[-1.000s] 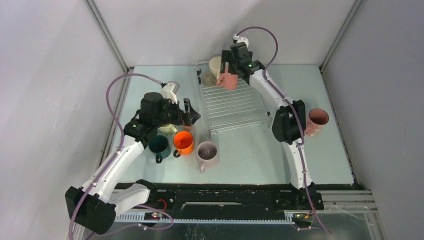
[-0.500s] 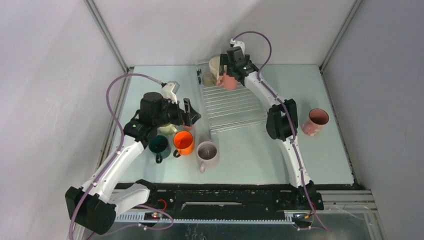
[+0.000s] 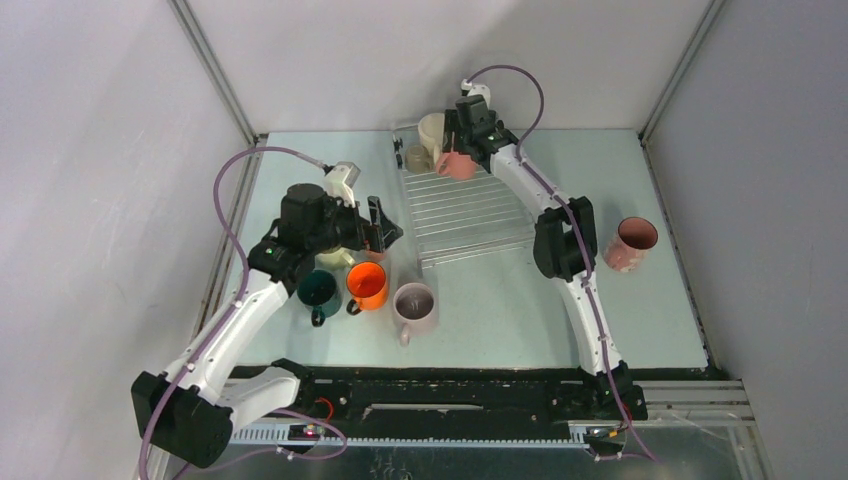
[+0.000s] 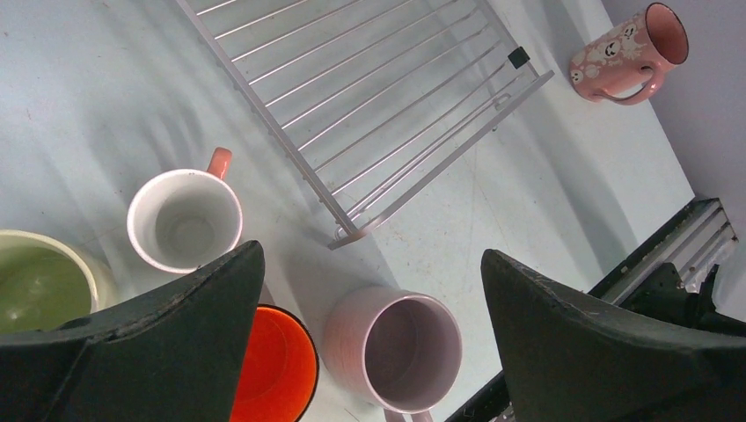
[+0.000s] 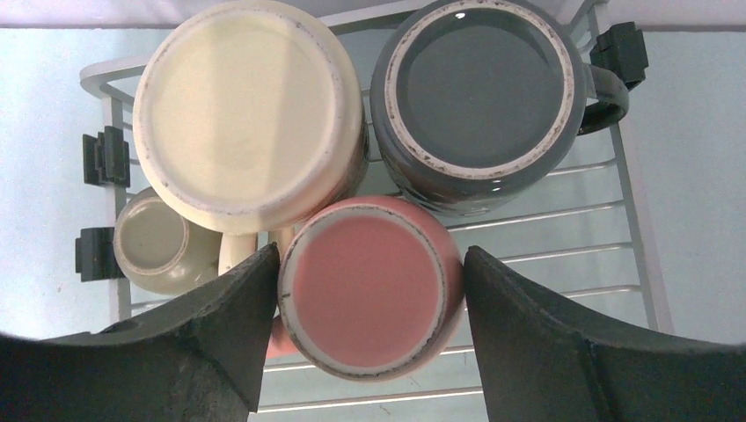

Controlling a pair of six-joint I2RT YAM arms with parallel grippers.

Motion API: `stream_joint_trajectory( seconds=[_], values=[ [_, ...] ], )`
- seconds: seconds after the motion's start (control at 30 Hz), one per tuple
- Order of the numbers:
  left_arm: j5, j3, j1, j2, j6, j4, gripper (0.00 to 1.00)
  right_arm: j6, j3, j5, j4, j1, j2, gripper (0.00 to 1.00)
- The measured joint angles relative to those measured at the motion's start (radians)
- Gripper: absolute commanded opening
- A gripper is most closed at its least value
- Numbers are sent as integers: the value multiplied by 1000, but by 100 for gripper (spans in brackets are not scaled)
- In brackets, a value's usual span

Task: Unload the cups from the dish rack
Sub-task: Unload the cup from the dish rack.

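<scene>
The dish rack (image 3: 470, 212) lies mid-table. At its far end stand upside-down cups: a cream one (image 5: 251, 110), a dark grey one (image 5: 479, 88), a pink one (image 5: 369, 286) and a small pale green one (image 5: 158, 242). My right gripper (image 3: 462, 140) is over them, and in the right wrist view it (image 5: 371, 264) has both fingers against the pink cup's sides. My left gripper (image 4: 369, 290) is open and empty above the mauve cup (image 4: 396, 352) and the orange cup (image 4: 273, 360). In the top view the mauve cup (image 3: 414, 303), orange cup (image 3: 367, 284) and dark teal cup (image 3: 319, 290) stand on the table.
A white cup with a pink handle (image 4: 185, 220) and a cream cup with a green inside (image 4: 44, 281) stand left of the rack (image 4: 378, 105). A pink patterned mug (image 3: 632, 244) stands at the right. Walls enclose the table on three sides.
My right gripper has moved slightly left and down over the pink cup, and its elbow has shifted left. The left arm and the cups on the table have not moved.
</scene>
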Motion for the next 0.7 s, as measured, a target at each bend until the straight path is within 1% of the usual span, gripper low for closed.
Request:
stream_joint_trajectory(
  seconds=[0.17,0.33,0.53,0.63,0.7],
  values=[
    [7,0,4,4,0,1,100,-10,-44,-63,0,-14,-34,61],
    [15,0,5,10,-2,1,100,-40,-52,-145,-43,-27,-52,60],
    [27,0,8,17,-8,3,100,-90,-52,-206,-98,-32,-68,60],
    [29,0,10,19,-8,6,100,-113,-52,-223,-127,-31,-77,66],
    [30,0,11,21,-9,7,100,-122,-52,-227,-148,-31,-81,73]
  ],
)
